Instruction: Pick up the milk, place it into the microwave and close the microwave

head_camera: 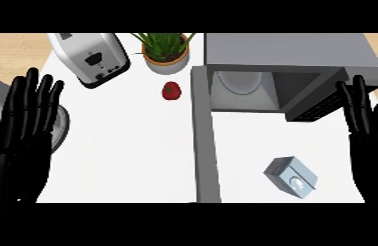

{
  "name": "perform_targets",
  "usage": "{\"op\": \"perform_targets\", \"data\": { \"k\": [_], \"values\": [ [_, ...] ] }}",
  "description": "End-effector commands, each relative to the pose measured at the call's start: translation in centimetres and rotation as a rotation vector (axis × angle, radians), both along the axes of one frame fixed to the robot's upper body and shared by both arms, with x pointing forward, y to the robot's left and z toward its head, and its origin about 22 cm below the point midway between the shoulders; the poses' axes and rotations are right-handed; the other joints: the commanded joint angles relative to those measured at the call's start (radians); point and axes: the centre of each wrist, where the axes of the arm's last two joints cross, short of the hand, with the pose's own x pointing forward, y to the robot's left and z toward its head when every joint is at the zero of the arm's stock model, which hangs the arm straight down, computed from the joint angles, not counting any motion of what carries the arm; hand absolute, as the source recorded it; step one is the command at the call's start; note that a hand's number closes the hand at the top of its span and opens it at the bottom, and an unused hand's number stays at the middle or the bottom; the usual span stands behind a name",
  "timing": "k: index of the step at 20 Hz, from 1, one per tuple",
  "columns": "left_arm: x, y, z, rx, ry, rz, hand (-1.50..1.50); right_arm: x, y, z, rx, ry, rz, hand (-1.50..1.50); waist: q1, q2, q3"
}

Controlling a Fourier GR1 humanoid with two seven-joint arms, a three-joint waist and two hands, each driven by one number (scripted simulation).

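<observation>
We look down on a white tabletop (pixel 133 150) that fills most of the view. The largest thing on it is the grey microwave (pixel 284 50) at the upper right; its cavity faces us and we see a pale round plate (pixel 241 82) inside. Its door (pixel 205 140) stands swung out, showing as a long grey strip running down the middle of the tabletop toward the lower edge. A dark panel with small buttons (pixel 316 106) sits at the right side of the opening.

Next in size, our left hand (pixel 26 135) rises along the left edge, fingers straight and close together, holding nothing. Just beside it, partly hidden, a dark round object (pixel 60 127) shows at the tabletop's left rim; we cannot tell what it is. Our right hand (pixel 362 135) stands at the right edge, fingers likewise straight and up, holding nothing.

A silver toaster (pixel 90 57) lies tilted at the upper left. Near it, toward the microwave, a green plant in a tan pot (pixel 166 52) stands.

The milk (pixel 292 176), a small grey-blue carton, lies tilted on the tabletop at the lower right, in front of the microwave, between the door and our right hand and apart from both.

Smallest is a red fruit (pixel 172 90), below the plant and just left of the door's hinge end.
</observation>
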Motion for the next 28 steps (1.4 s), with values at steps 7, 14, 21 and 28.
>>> {"op": "perform_targets", "data": {
  "k": [7, 14, 21, 28],
  "values": [
    [-0.5, 1.6, -1.5, -0.171, 0.136, -0.055, -1.50, -4.4, 1.1, 0.6, -0.102, 0.005, 0.586, -1.50, -0.032, -0.039, -0.006],
    [-4.4, 5.4, 2.1, -0.184, 0.140, -0.097, -1.50, -8.1, -3.4, 2.3, -0.121, 0.037, 0.561, -1.50, -0.030, -0.035, -0.005],
    [-9.6, 6.4, 1.1, -0.181, 0.140, -0.093, -1.50, -8.1, -4.7, 0.4, -0.161, 0.073, 0.489, -1.50, -0.023, -0.034, -0.005],
    [-11.6, 7.6, 1.9, -0.179, 0.137, -0.091, -1.50, -6.5, -5.4, -3.8, -0.168, 0.143, 0.403, -1.50, -0.014, -0.035, -0.005]
  ]
}}
